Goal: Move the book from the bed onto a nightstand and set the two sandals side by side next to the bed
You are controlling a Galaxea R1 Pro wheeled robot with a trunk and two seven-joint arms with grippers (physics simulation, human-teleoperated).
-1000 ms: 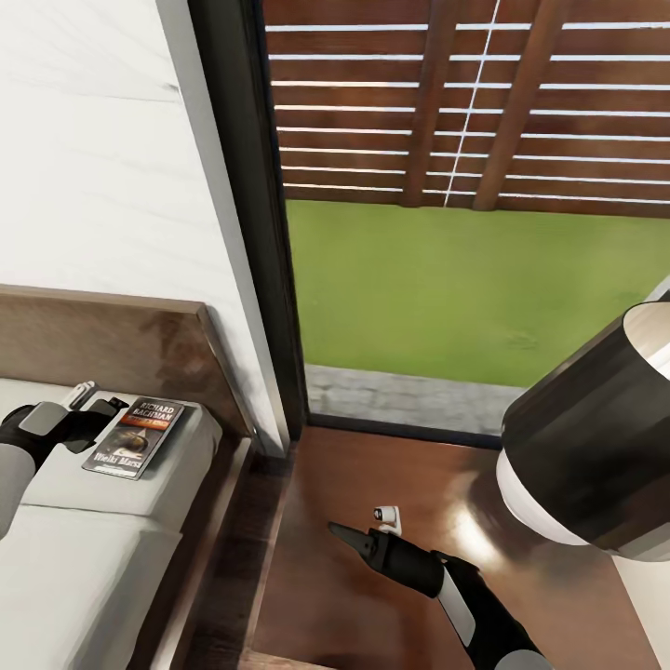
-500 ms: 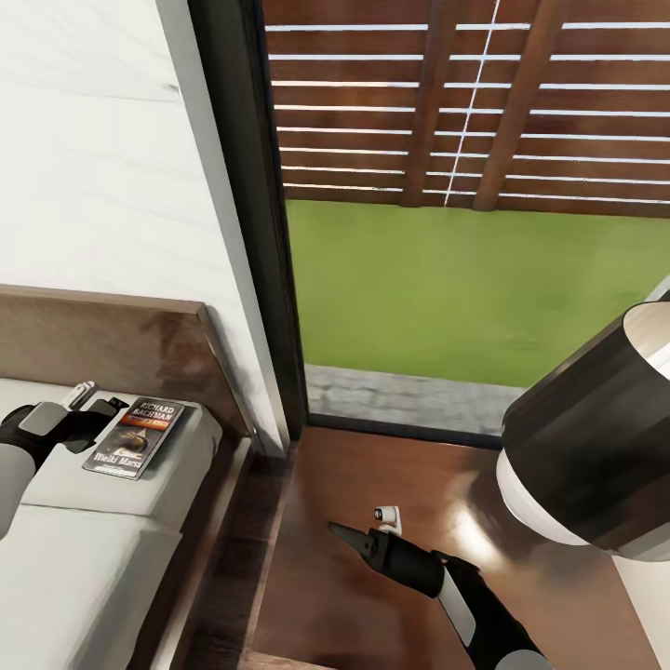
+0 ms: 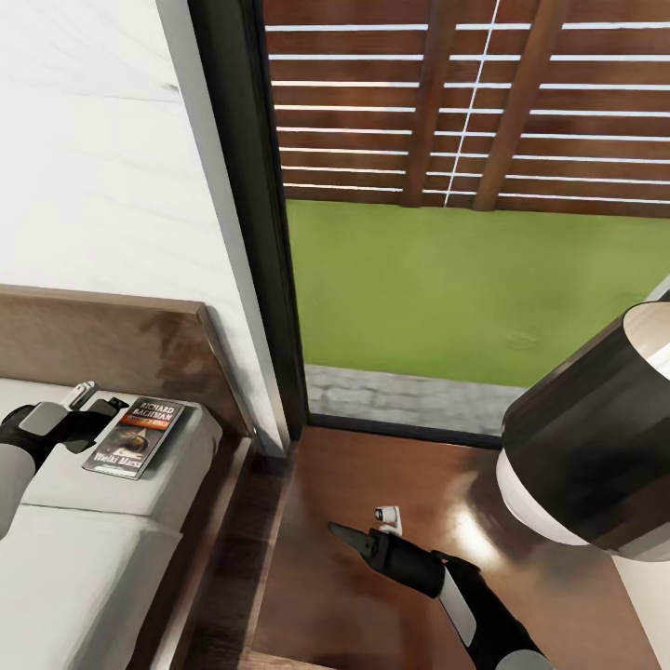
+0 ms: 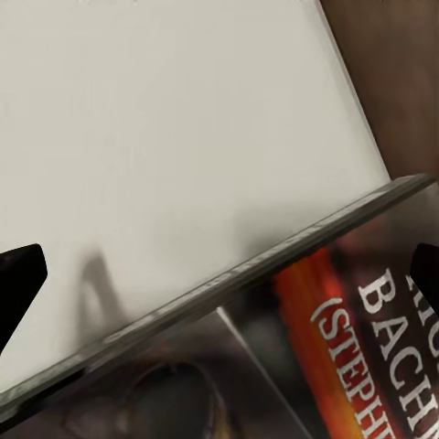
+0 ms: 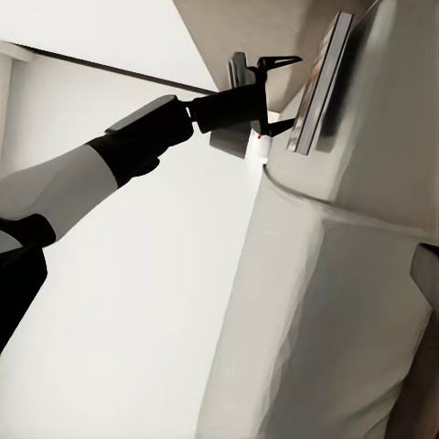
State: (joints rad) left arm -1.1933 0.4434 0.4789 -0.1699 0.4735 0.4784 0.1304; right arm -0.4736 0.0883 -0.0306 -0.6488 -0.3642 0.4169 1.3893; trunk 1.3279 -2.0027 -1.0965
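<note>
The book (image 3: 135, 435) lies flat on the light-grey mattress of the bed (image 3: 84, 558), near the headboard corner. Its dark cover with white lettering and an orange band fills the lower right part of the left wrist view (image 4: 347, 347). My left gripper (image 3: 102, 402) is open at the book's left edge, its fingertips (image 4: 18, 283) spread wide on either side of that edge. The right wrist view shows this open left gripper (image 5: 279, 91) astride the book (image 5: 320, 82). My right gripper (image 3: 358, 523) is open and empty above the glossy brown top of the nightstand (image 3: 335, 605). The sandals are out of view.
A large black-and-white cylindrical lamp (image 3: 586, 447) stands on the nightstand's right side, close to my right arm. A black-framed window (image 3: 251, 214) behind shows grass and a slatted fence. The dark wooden headboard (image 3: 112, 344) backs the bed against a white wall.
</note>
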